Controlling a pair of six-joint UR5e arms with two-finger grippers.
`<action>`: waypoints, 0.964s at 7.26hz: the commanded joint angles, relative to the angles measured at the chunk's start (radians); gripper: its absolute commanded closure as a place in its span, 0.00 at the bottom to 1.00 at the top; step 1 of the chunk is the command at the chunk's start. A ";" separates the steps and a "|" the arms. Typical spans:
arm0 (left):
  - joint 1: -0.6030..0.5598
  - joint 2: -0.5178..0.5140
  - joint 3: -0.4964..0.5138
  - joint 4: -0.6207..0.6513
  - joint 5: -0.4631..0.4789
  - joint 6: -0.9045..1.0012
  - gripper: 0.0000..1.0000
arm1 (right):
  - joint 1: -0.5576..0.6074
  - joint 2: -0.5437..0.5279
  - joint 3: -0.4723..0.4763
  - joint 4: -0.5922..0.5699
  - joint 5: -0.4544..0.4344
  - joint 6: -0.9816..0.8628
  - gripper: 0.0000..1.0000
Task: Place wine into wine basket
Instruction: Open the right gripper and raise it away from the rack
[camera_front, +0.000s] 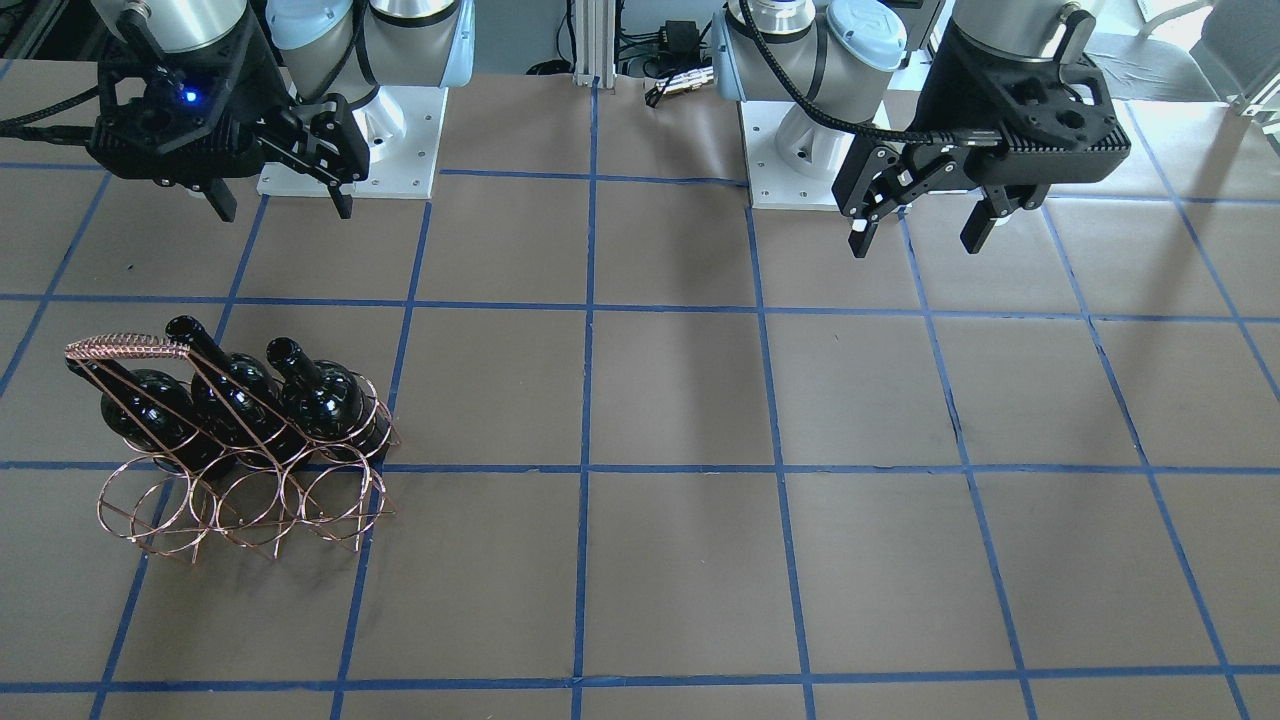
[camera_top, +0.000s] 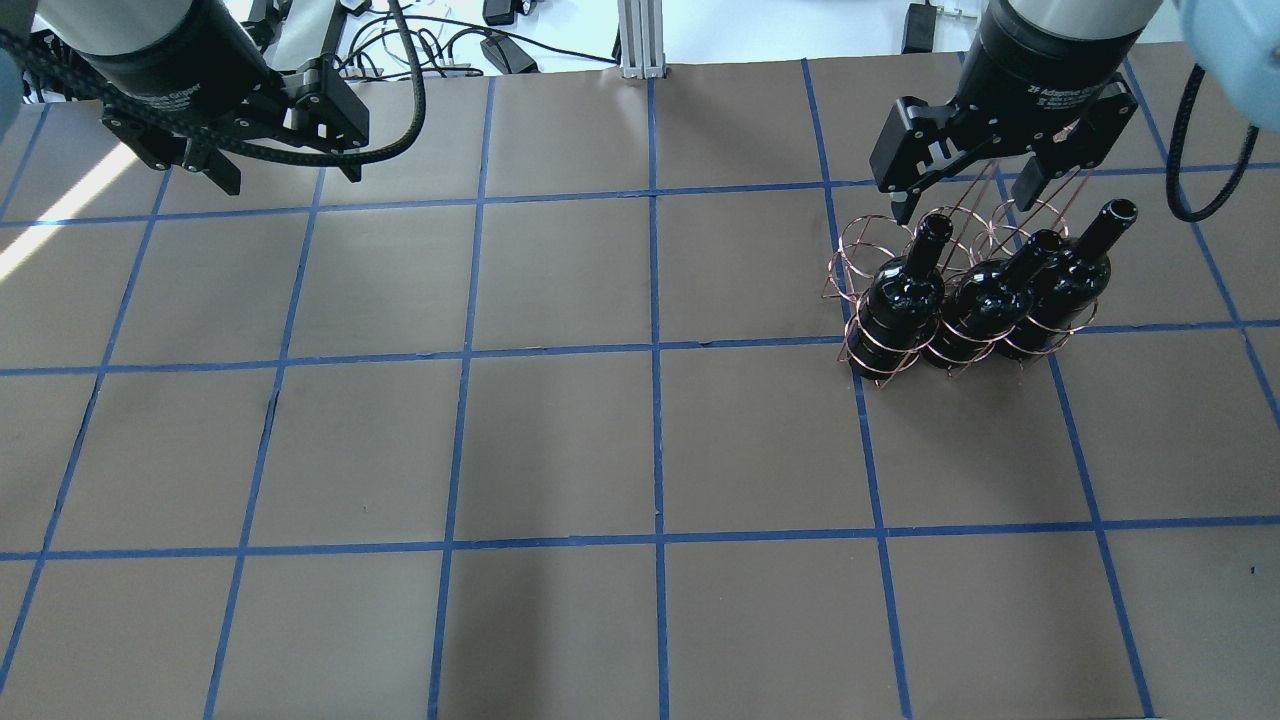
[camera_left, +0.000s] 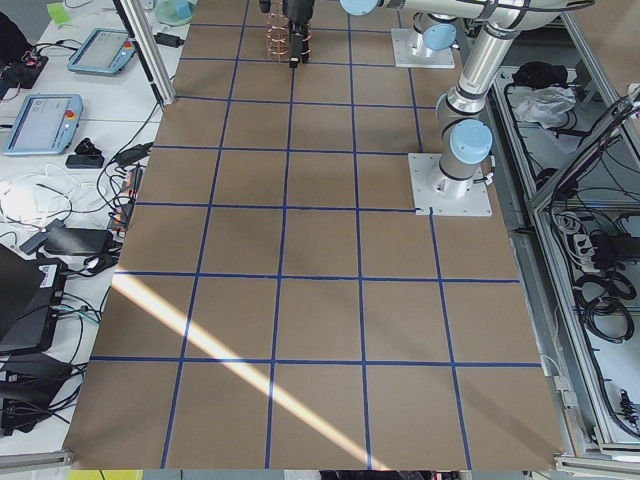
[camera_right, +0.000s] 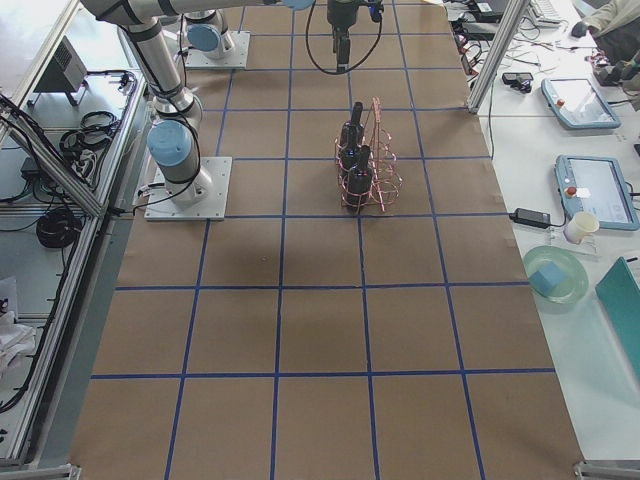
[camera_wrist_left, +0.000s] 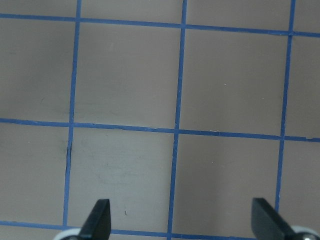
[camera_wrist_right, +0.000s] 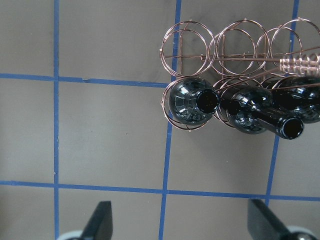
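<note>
The copper wire wine basket (camera_top: 868, 243) stands on the table's right side and also shows in the front view (camera_front: 250, 510). Three glossy black wine bottles (camera_top: 900, 295) (camera_top: 985, 305) (camera_top: 1065, 280) stand upright in its row of rings nearer the robot; I cannot tell them apart. The far row of rings is empty. My right gripper (camera_top: 965, 205) is open and empty, raised above the basket. In the right wrist view the bottles (camera_wrist_right: 192, 102) sit ahead of the fingertips (camera_wrist_right: 102, 220). My left gripper (camera_top: 290, 178) is open and empty, high over bare table on the far left.
The brown table carries a blue tape grid (camera_front: 590, 470). The two white arm base plates (camera_front: 400, 140) (camera_front: 790, 175) sit at the robot's edge. Teach pendants (camera_right: 580, 100) and cables lie on side benches off the table.
</note>
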 joint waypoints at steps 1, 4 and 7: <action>0.000 0.000 0.000 0.000 -0.001 0.000 0.00 | -0.003 0.000 0.003 0.004 -0.009 -0.006 0.05; 0.002 0.000 0.000 0.000 -0.001 0.002 0.00 | -0.003 0.000 0.011 0.000 -0.010 -0.006 0.05; 0.002 0.000 0.000 0.000 -0.001 0.000 0.00 | -0.002 -0.002 0.015 0.000 0.000 0.006 0.05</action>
